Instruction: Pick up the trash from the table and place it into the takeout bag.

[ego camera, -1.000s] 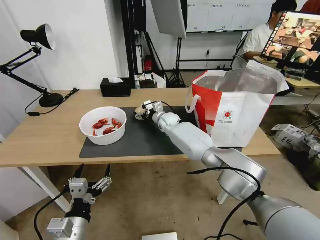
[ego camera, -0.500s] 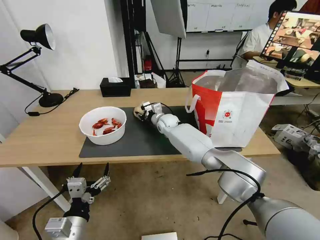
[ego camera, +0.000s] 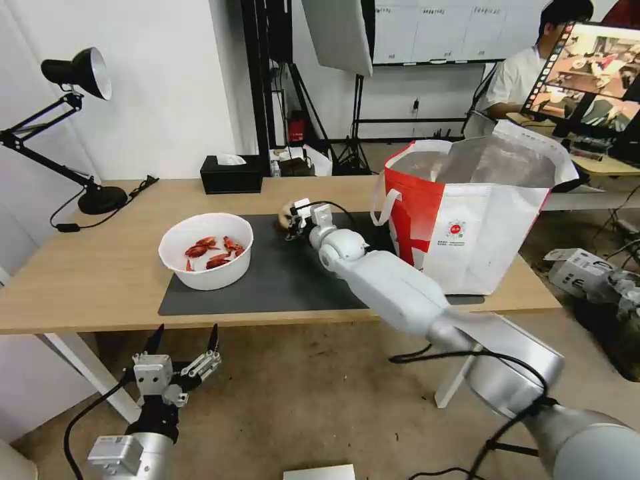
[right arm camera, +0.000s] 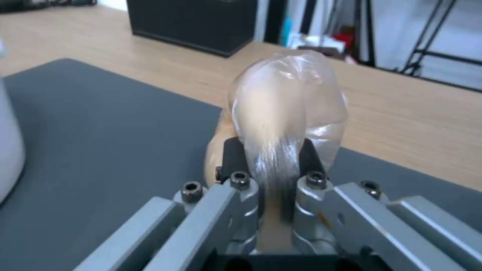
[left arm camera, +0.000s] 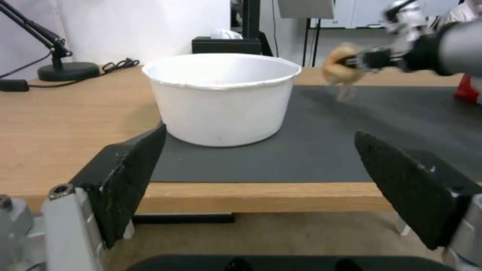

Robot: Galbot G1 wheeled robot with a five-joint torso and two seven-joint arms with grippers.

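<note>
Right gripper (right arm camera: pixel 271 165) fingers pinch the beige knotted lump (right arm camera: pixel 289 98) above the mat (ego camera: pixel 280 280); it looks light, soft, slippery film, best held at the gathered neck; left gripper (ego camera: pixel 183 343) fingers spread, idle above surface (ego camera: pixel 87 273) level

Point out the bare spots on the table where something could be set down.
Bare mat between the white bowl and takeout bag; bare wood between lamp base and bowl. Crowded where the right gripper holds the beige lump.

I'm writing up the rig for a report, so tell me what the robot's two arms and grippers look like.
The right arm is smooth silver-white tubing with rounded joints and a loose black cable. The right gripper has grey metal links with black screws. The left gripper has two black textured fingers on a grey block, with a black cable.
</note>
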